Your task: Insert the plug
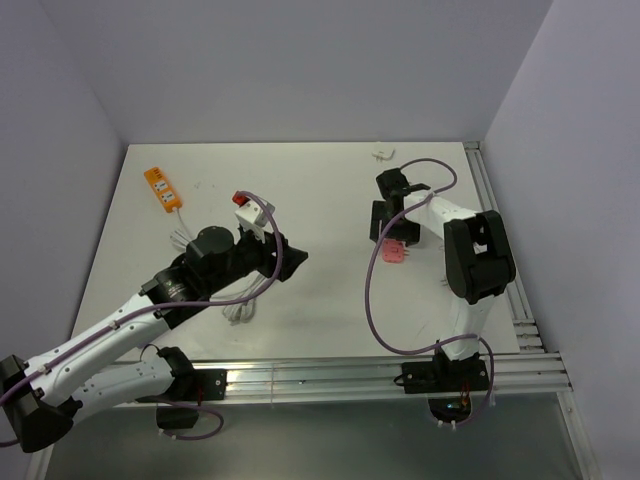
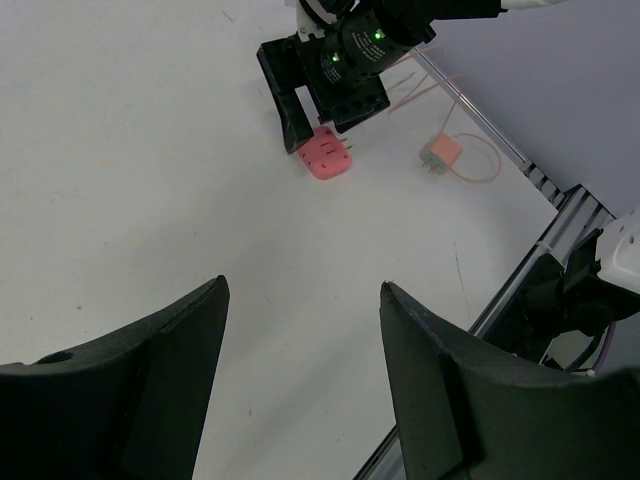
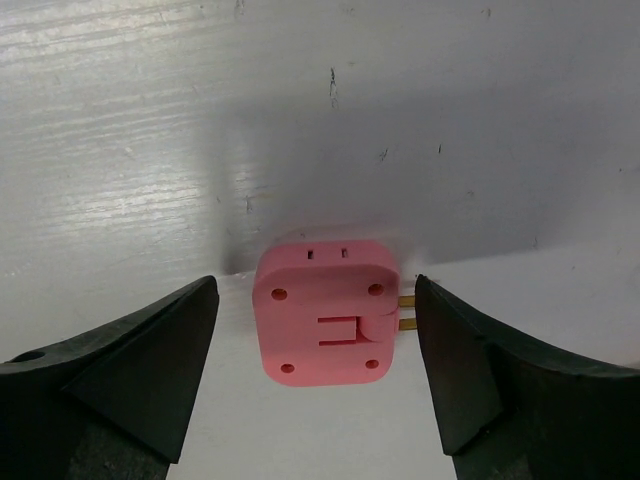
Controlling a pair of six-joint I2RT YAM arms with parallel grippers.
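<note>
The plug (image 3: 322, 325) is a flat pink square block lying on the white table, with two brass prongs sticking out of its right side. No cord shows on it. My right gripper (image 3: 315, 290) is open and straddles it, one finger on each side with a gap to both. From above, the plug (image 1: 396, 254) lies right of centre under the right gripper (image 1: 393, 240). The left wrist view shows the plug (image 2: 326, 158) far off beneath the right gripper (image 2: 320, 115). My left gripper (image 2: 303, 285) is open and empty, hovering left of centre (image 1: 290, 255).
An orange power strip (image 1: 162, 188) lies at the back left. A white and red adapter (image 1: 248, 207) and a white cord (image 1: 238, 310) lie by the left arm. A small salmon corded connector (image 2: 440, 154) lies near the table's right edge. Aluminium rails (image 1: 505, 260) border the table's right side.
</note>
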